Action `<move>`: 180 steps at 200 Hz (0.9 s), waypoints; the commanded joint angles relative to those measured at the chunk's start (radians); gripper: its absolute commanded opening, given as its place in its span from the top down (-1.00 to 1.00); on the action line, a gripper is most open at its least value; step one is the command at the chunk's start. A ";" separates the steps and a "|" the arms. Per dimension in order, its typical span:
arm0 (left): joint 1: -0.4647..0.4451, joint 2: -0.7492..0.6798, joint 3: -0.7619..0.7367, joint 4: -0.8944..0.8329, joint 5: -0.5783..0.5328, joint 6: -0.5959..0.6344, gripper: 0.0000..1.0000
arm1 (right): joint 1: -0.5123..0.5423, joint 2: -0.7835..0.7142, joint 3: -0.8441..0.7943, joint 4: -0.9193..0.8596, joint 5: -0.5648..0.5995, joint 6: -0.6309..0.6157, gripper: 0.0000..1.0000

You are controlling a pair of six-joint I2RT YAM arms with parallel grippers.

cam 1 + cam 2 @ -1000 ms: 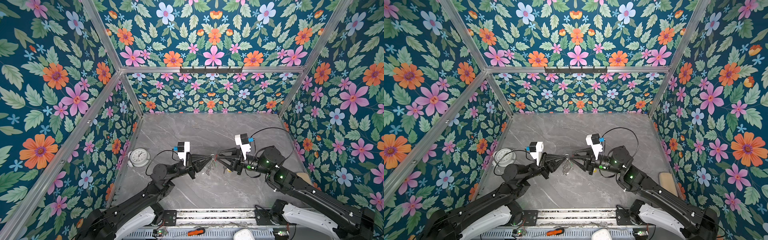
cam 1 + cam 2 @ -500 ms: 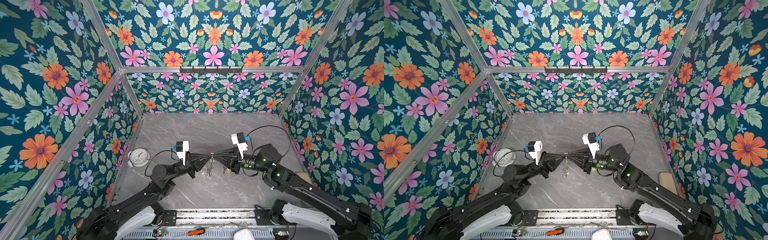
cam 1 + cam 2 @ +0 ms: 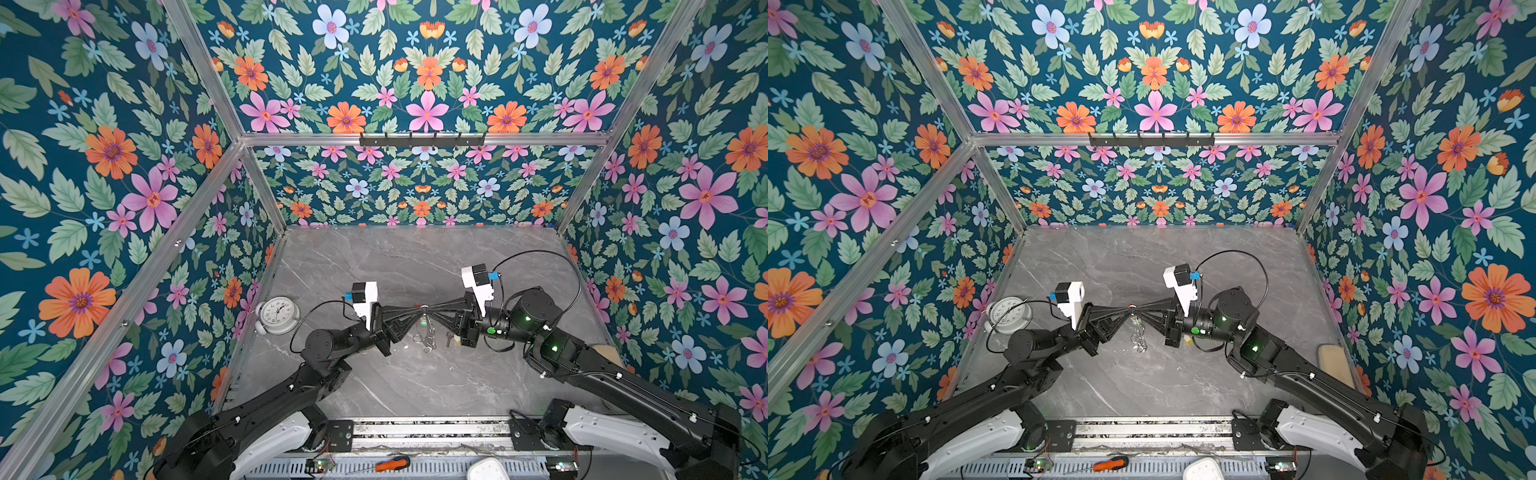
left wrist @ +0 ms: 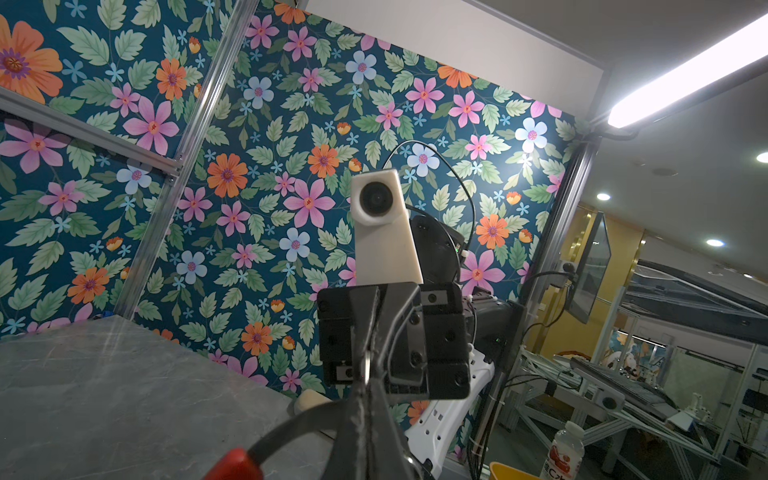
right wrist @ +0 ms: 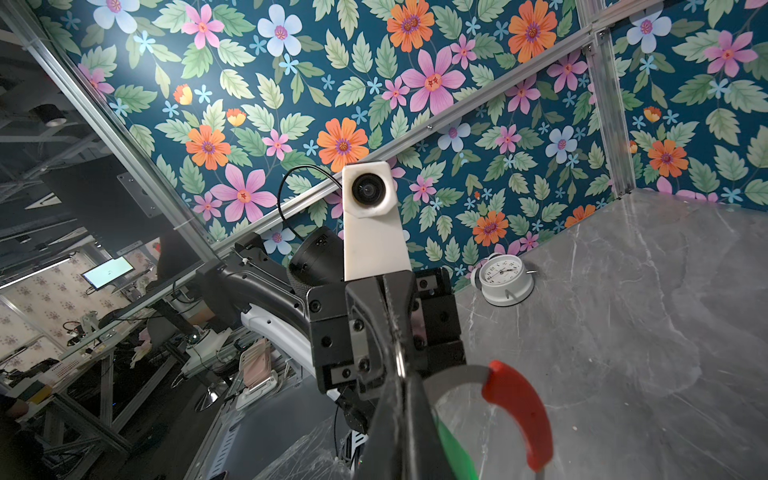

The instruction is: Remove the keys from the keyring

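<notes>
Keyring point(image 5: 457, 376): thin grey hoop with one curved red section, held in the air over the middle of the grey table point(image 3: 374, 257). It is edge-on in both top views, with a green tag point(image 5: 453, 449) and a short string of small wire rings and keys point(image 3: 426, 338) dangling under it. Left claw point(image 3: 415, 309) and right claw point(image 3: 432, 309) meet tip to tip, both fully closed and pinching the hoop from opposite sides. Count: one keyring, two claws, one green tag, and one yellow tag point(image 3: 457, 340) under the right claw's base (cannot tell whether it lies on the table); the dangling keys are too small to count.
</notes>
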State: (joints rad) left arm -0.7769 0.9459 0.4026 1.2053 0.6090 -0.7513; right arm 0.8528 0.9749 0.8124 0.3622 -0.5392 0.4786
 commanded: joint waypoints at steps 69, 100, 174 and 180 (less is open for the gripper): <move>0.002 -0.097 -0.003 -0.121 -0.004 0.033 0.25 | 0.002 -0.060 0.060 -0.203 0.007 -0.073 1.00; 0.002 -0.144 0.046 -0.299 0.052 0.083 0.22 | 0.002 -0.069 0.113 -0.397 -0.003 -0.166 1.00; 0.004 -0.116 0.203 -0.632 0.253 0.155 0.29 | 0.001 -0.058 0.245 -0.721 -0.034 -0.344 1.00; 0.004 -0.110 0.211 -0.642 0.267 0.155 0.29 | 0.001 -0.054 0.252 -0.734 -0.036 -0.350 1.00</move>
State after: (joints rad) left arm -0.7757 0.8223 0.5835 0.6605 0.7818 -0.6239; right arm 0.8536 0.9115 1.0367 -0.2775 -0.5625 0.2008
